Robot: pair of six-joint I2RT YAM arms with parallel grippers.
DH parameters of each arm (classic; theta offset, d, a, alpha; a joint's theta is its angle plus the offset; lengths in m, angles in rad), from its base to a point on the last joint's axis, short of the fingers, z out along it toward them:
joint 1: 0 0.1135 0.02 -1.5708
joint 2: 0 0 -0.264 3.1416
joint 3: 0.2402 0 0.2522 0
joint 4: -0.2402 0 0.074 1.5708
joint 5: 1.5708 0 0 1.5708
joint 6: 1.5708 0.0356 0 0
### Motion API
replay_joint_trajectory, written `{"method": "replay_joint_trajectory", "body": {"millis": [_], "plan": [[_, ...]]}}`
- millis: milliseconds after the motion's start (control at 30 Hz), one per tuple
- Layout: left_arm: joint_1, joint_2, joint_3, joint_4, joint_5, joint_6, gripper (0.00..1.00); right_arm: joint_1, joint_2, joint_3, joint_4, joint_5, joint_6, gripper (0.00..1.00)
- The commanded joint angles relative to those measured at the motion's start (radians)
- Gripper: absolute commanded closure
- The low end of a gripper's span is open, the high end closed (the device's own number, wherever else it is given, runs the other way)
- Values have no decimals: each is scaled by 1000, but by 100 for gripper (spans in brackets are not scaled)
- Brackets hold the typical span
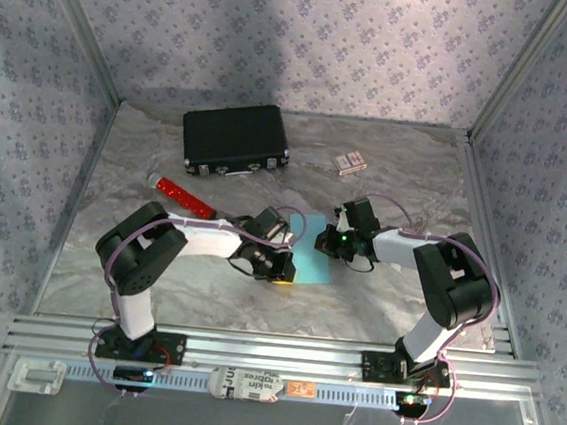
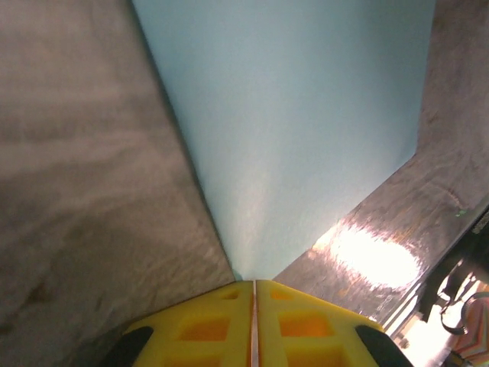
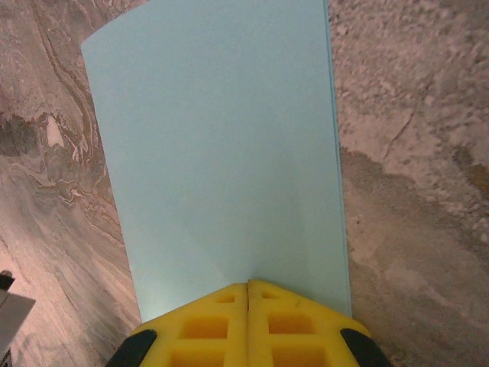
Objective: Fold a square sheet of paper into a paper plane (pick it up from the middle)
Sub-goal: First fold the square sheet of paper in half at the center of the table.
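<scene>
- Left gripper (image 1: pixel 284 273) (image 2: pixel 254 294): yellow fingers pressed together with only a thin seam between them. They press on one corner of the sheet, which runs straight up to that seam.
- Right gripper (image 1: pixel 333 244) (image 3: pixel 248 294): yellow fingers closed tight, pressing down on the same sheet. It faces the left gripper across the paper.
- Square sheet of paper (image 1: pixel 313 251) (image 2: pixel 306 130) (image 3: pixel 221 153): light cyan-blue, lying between the two grippers and spreading ahead of each one's fingertips. Its far corner curls slightly in the right wrist view.
- Table (image 1: pixel 156 281): grey marbled surface under both grippers.
- Red tube (image 1: pixel 185 196): on the table, to the left of and beyond the left gripper, apart from it.
- Black case (image 1: pixel 235 140): closed, well beyond the left gripper.
- Small patterned card box (image 1: pixel 349 162): well beyond the right gripper.
</scene>
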Motion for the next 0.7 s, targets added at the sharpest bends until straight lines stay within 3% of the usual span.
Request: {"method": "replay_joint_trajectory", "body": {"millis": [0, 167, 400, 667], "plan": [[-8, -50, 13, -135, -56, 38, 90, -9, 29, -36, -134, 76, -16, 100], [8, -112, 29, -95, -62, 23, 90, -9, 33, -22, -150, 74, -29, 100], [131, -44, 35, 189, 90, -126, 88, -8, 29, -19, -156, 71, -30, 100], [147, 105, 140, 190, 151, -106, 87, -8, 27, -20, -161, 75, -29, 100]]}}
